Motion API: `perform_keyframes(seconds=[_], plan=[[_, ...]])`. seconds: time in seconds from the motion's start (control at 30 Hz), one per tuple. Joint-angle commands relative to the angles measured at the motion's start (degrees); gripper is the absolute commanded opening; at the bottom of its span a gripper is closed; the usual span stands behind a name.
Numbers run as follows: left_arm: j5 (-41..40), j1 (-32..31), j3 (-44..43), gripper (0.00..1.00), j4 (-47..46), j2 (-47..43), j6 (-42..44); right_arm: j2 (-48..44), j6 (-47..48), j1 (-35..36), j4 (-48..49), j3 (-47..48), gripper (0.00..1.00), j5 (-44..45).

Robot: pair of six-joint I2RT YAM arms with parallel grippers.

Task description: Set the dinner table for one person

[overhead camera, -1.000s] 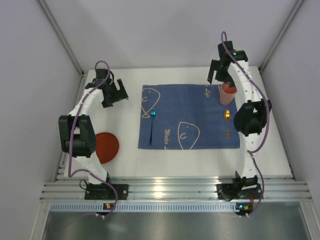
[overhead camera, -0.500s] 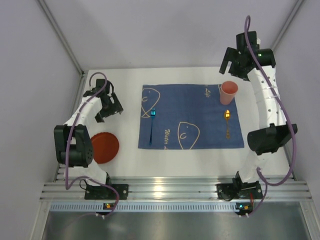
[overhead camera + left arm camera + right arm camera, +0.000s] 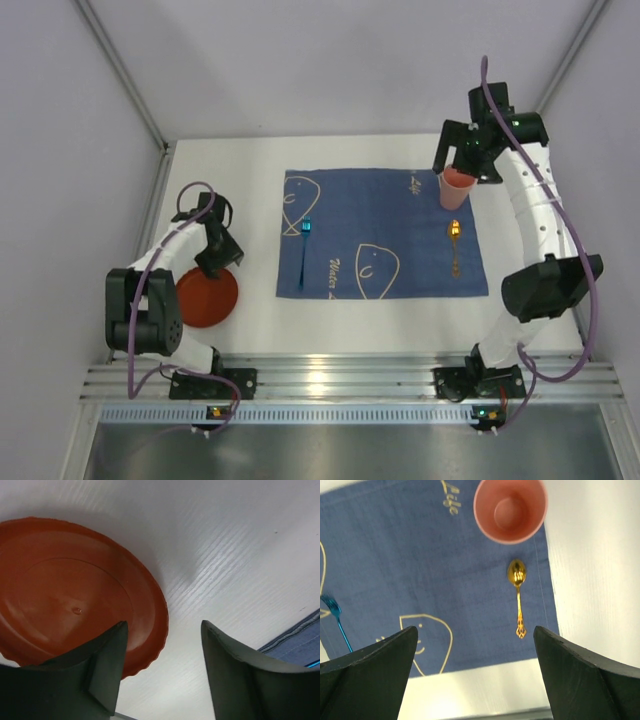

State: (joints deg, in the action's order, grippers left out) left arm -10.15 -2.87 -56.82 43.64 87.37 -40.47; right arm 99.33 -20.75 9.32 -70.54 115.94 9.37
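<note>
Your left gripper (image 3: 164, 630) is the arm nearer the red plate (image 3: 75, 595). Its jaws stand apart and hold nothing, and the plate's rim runs into the gap, with one finger over the plate and the other over bare dinner table (image 3: 260, 335). The plate lies flat on the white top left of the blue cloth mat (image 3: 380, 230), so I judge the carry goes rightward, between the blue fork (image 3: 303, 245) and gold spoon (image 3: 455, 248). Your right gripper (image 3: 475, 635) hangs wide and empty above the pink cup (image 3: 510, 510), well apart from the plate.
</note>
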Motion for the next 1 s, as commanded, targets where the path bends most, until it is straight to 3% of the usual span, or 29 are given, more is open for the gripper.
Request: perform_keyframes(seconds=[0.0,0.3,0.4,0.43,0.5,0.6,0.7,0.77,0.97], plan=[[-1.44,-0.38,2.76,0.59,-1.79,-2.65,-1.64,-5.98,-0.34,-0.01,1.02,-4.39,1.0,-4.79],[0.13,-0.38,9.62,0.41,-9.79,1.74,0.3,-11.7,-0.34,-0.09,4.27,-13.72,1.0,-3.22],[1.18,-0.38,9.45,0.22,-11.29,3.41,1.44,-13.37,0.01,-0.18,3.83,-14.69,1.0,-2.08],[1.71,-0.38,8.14,0.0,-11.03,3.94,1.97,-13.89,0.27,-0.36,3.66,-15.13,1.0,-1.98],[2.15,-0.38,5.85,0.0,-9.11,5.43,2.85,-15.47,0.19,-0.44,3.48,-16.79,1.0,-1.46],[-0.12,-1.34,-1.08,0.0,-4.81,5.44,5.74,-17.41,0.27,-0.79,3.4,-19.08,1.0,-1.19],[-9.95,-7.47,-12.5,0.0,-0.94,5.96,9.43,-18.99,-0.25,-0.97,2.96,-20.22,1.0,-1.1],[-12.17,-13.02,-22.34,0.0,-0.05,8.93,11.46,-19.96,-0.69,-0.97,2.78,-20.93,1.0,-1.37],[-4.1,-22.95,-49.85,0.0,3.56,25.61,7.95,-21.72,-1.48,-1.06,2.17,-22.07,1.0,-1.02]])
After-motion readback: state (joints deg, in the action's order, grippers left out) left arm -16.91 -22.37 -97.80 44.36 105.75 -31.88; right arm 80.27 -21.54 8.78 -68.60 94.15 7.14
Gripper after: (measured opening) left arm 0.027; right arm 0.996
